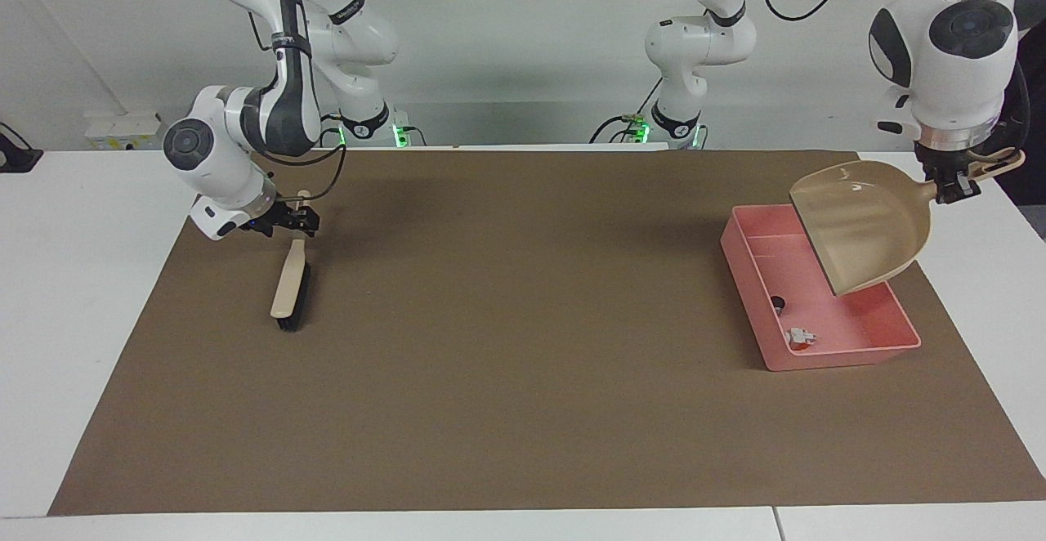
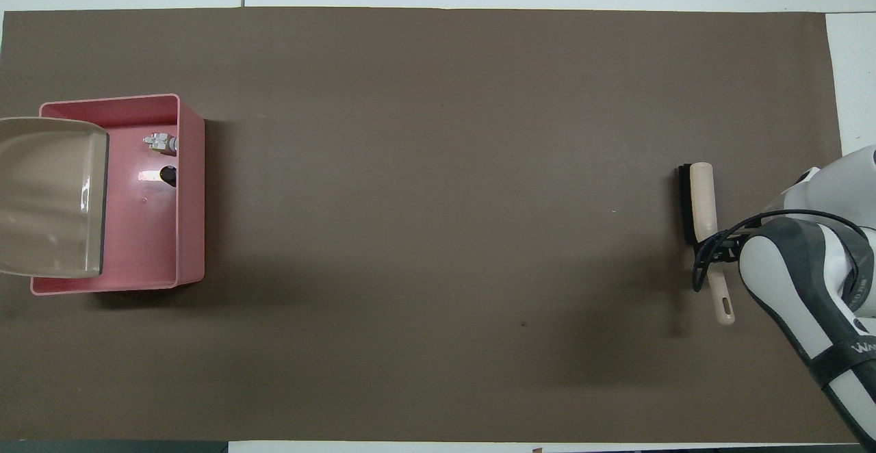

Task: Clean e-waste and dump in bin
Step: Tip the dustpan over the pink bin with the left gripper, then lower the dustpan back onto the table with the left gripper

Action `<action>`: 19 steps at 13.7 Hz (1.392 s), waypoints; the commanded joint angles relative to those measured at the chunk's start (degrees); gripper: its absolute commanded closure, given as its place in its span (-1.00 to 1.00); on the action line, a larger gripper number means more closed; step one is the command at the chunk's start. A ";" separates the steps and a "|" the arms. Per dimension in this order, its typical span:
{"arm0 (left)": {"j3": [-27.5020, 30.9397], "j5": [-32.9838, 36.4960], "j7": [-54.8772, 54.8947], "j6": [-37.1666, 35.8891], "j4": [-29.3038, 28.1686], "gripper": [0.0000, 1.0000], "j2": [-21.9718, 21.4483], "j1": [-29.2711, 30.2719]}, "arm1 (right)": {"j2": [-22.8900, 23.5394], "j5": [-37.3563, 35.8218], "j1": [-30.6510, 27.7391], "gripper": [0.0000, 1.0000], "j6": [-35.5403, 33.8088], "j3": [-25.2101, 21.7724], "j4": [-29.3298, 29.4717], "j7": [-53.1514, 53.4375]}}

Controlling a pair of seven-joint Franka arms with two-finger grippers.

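Two e-waste bits [image 1: 791,322] in bin [image 1: 850,353], brush [image 1: 292,286] well apart

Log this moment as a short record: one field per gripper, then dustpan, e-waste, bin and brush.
left gripper: shut on the dustpan's handle, held up over the bin's edge
right gripper: at the brush's handle
dustpan: tilted mouth-down over the bin, empty
e-waste: white piece and dark piece, both in the bin
bin: on the mat, toward the left arm's end
brush: head resting on the mat
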 commanded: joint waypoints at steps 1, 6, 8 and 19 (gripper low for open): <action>0.19 -5.75 -0.30 -1.46 -0.87 1.00 -1.94 -2.32 | -0.66 -0.99 -0.65 -0.98 -3.02 0.80 3.22 -0.69; 0.19 -14.91 -1.35 2.92 -7.80 1.00 -3.61 -11.89 | -0.75 -0.38 -0.04 -0.98 -6.46 1.15 10.60 -0.60; 0.19 -16.75 -7.12 5.47 -11.32 1.00 -3.44 -15.93 | -0.92 -0.38 0.40 -0.98 -8.74 1.15 14.81 -0.42; 0.19 -18.87 -25.79 19.89 -18.10 1.00 6.31 -27.99 | -0.75 -1.61 0.49 -0.98 -29.12 0.97 38.97 -0.25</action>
